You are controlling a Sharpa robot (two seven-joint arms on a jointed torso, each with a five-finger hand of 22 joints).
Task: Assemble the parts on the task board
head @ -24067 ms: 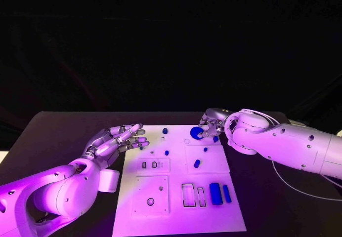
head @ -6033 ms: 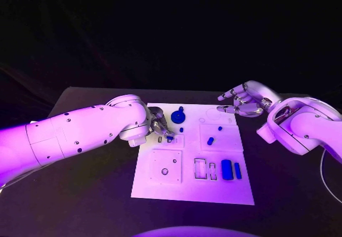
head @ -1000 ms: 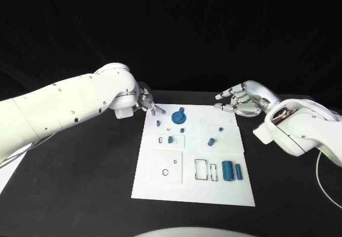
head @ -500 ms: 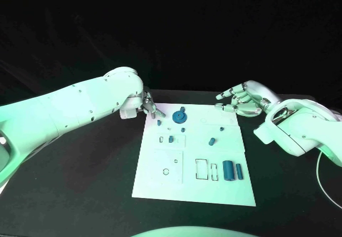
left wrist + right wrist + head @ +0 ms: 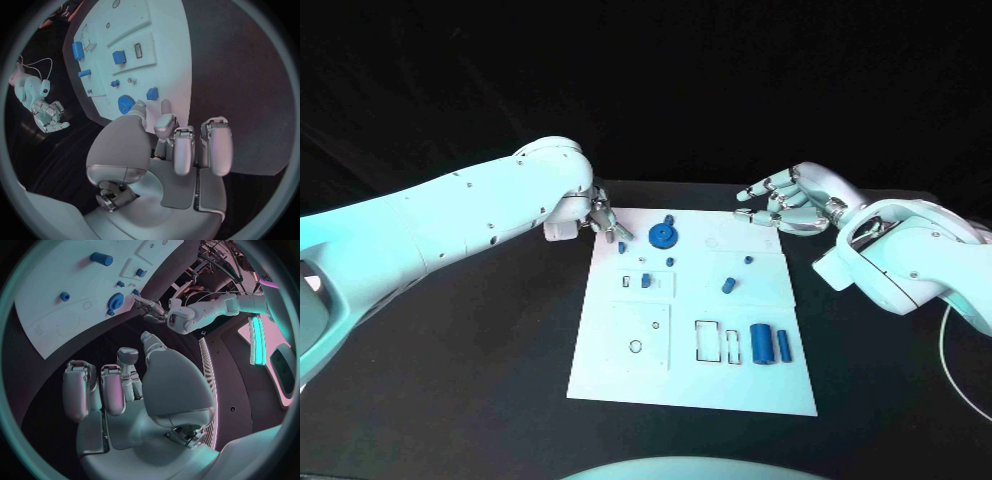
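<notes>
Black cloth hung behind the black desk (image 5: 473, 340), and the flat white task board (image 5: 661, 385) lay in the middle of it. Along the board's far edge sat a round blue toothed gear (image 5: 664, 236), with a small blue block (image 5: 620, 248) just beside it toward the left arm. Nearer the middle were a few small blue pegs and, toward the near right, a fat blue cylinder (image 5: 762, 343) next to a slimmer blue bar (image 5: 785, 346), both beside empty rectangular slots.

The left hand (image 5: 600, 217) hovered at the board's far left corner, fingers partly curled and pointing down at the block and gear. From the wrist camera the left hand (image 5: 169, 145) seemed to hold nothing, fingertips just by the small blue block. The right hand (image 5: 783, 205) hung off the far right corner, loosely curled and empty, well apart from any part.

If the block was the next pick, I'd judge it wanted a fine pinch from straight above, fingertips kept clear of the gear so it wouldn't be nudged. Lifting straight up before travelling would keep it from dragging across the plate.
</notes>
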